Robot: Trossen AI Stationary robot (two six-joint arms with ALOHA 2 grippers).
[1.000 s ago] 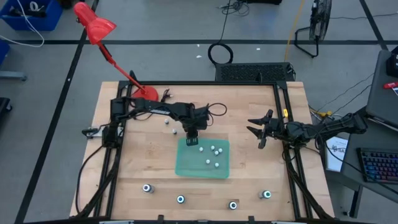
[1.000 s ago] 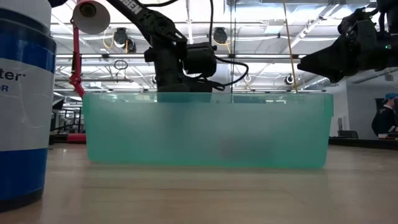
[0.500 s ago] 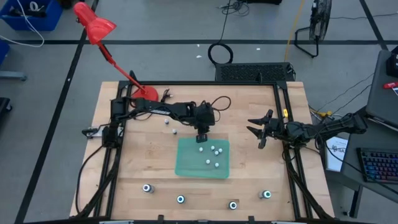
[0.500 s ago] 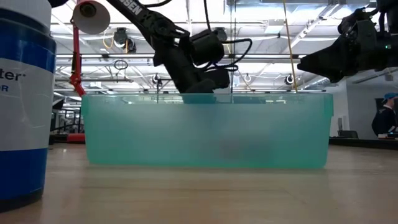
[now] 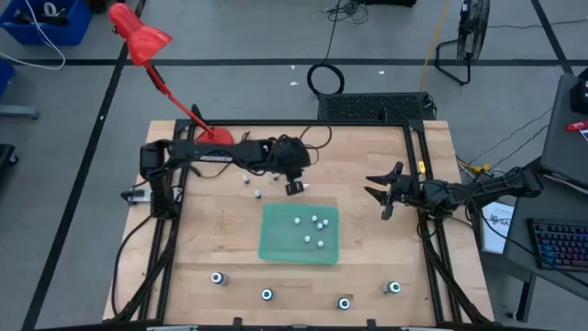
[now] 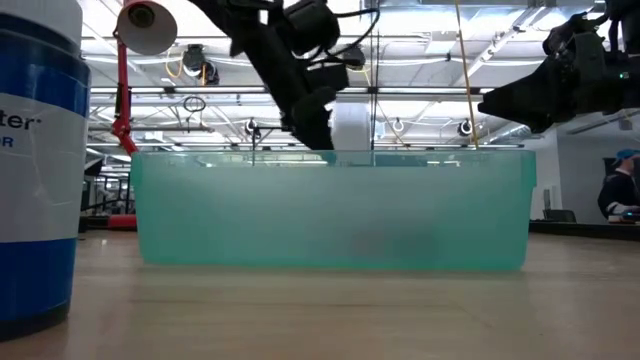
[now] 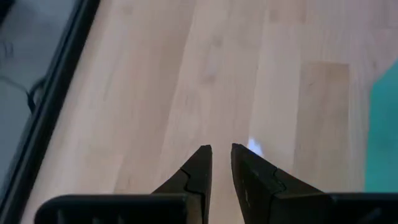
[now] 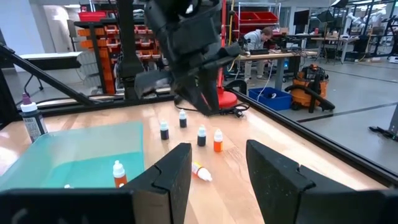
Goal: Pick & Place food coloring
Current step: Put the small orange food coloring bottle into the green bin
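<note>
The food coloring shows as tiny whitish bottles. Several lie in the teal tray [image 5: 276, 248], two stand on the wood beyond its far left corner [image 5: 246, 180] [image 5: 258, 194], and more stand by the tray in the right wrist view [image 8: 201, 135]. Dark round ones with teal tops [image 5: 266, 295] stand in a row along the near edge. My left gripper [image 5: 294, 187] [image 7: 221, 149] hangs over bare wood just past the tray's far rim. It slants down with only a narrow gap between its fingers, and nothing is in that gap. My right gripper [image 5: 386, 193] [image 8: 217, 162] waits open at the right edge.
A red lamp [image 5: 138, 39] leans over the far left corner, its base [image 5: 217, 138] on the table. A blue and white container [image 6: 40, 160] stands close to the low camera. Bare wood lies between the tray and the right arm. A person [image 6: 622, 190] sits beyond the table.
My left gripper has risen from low over the wood just past the teal tray's far rim and drawn back toward the table's far edge. It has tipped from pointing nearly straight down to a slant. The bottles in the tray lie where they were.
</note>
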